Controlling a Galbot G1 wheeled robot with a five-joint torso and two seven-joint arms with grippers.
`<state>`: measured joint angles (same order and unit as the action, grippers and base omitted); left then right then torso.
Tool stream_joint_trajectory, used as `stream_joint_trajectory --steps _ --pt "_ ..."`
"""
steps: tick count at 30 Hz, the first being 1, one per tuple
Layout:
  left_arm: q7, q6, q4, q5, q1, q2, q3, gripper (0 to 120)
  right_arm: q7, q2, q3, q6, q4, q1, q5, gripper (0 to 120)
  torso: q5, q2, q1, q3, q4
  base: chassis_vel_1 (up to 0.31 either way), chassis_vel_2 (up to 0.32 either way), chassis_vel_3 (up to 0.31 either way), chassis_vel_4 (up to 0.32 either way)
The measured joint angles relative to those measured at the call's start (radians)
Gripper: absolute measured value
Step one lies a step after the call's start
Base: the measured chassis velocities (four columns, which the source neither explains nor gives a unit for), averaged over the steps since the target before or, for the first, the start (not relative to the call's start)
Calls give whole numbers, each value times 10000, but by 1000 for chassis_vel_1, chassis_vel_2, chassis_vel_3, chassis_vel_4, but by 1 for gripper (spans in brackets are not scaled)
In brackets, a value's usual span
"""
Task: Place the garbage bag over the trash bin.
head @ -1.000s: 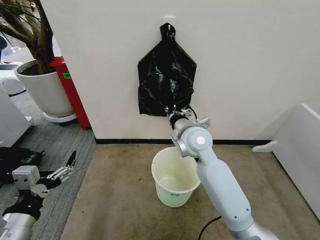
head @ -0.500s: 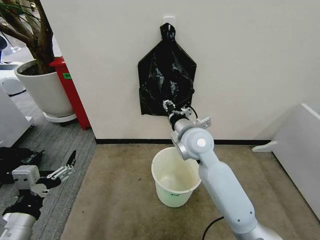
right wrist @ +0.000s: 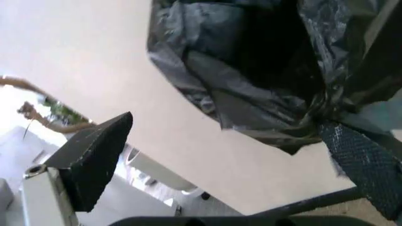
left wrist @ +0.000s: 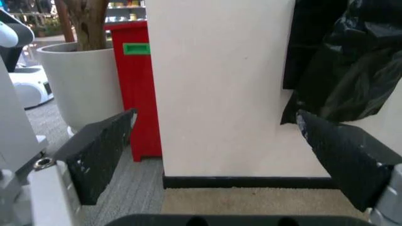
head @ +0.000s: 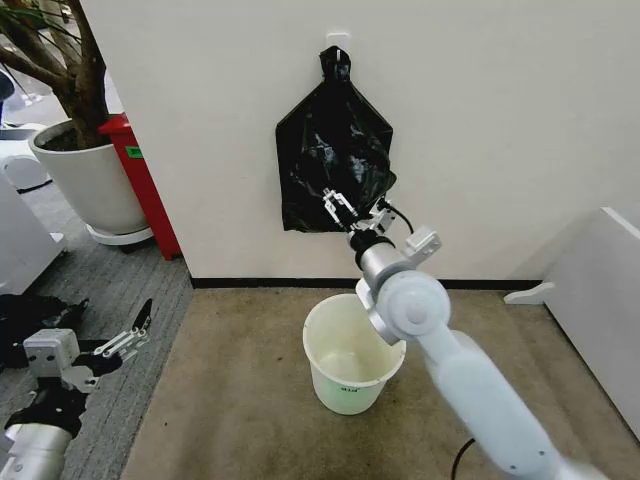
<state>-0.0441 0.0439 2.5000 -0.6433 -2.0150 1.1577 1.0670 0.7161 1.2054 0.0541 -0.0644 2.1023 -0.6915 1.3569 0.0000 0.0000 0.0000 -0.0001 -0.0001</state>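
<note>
Because the garbage bag (head: 333, 165) hangs flat on the wall, the right gripper (head: 338, 207) should go in slowly and pinch only a loose fold near the bag's bottom edge. Its fingers (right wrist: 94, 157) are spread wide apart and hold nothing. In the right wrist view the crinkly black bottom edge sits between the fingers, near one tip. The trash bin (head: 350, 355) stands on the floor below. The left gripper (head: 120, 345) waits low, spread wide and holding nothing.

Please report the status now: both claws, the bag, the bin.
Right claw open, raised at the black bag bundle hanging on the wall. Left claw open, parked low at the robot's left. Trash bin unlined on the carpet, nothing blocking it.
</note>
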Motion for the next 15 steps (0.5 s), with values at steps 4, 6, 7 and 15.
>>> stream_joint_trajectory --steps 4,6,7,15 --pt "-12 6 0 -164 236 -136 50 100 53 -65 53 -194 7 -43 167 100 0 0 0 0 2 0 0 0 0" --pt "-26 18 0 -248 343 -200 74 100 140 -85 46 -309 1 -245 325 100 -1 0 0 1 0 0 0 0 0" --pt "-30 21 0 -259 360 -208 79 100 226 -82 25 -314 2 -354 449 100 0 0 0 1 -1 0 0 0 0" --pt "-35 24 0 -278 407 -213 82 100 720 -358 -573 -628 697 -1553 632 100 0 0 0 1 -1 0 0 0 0"
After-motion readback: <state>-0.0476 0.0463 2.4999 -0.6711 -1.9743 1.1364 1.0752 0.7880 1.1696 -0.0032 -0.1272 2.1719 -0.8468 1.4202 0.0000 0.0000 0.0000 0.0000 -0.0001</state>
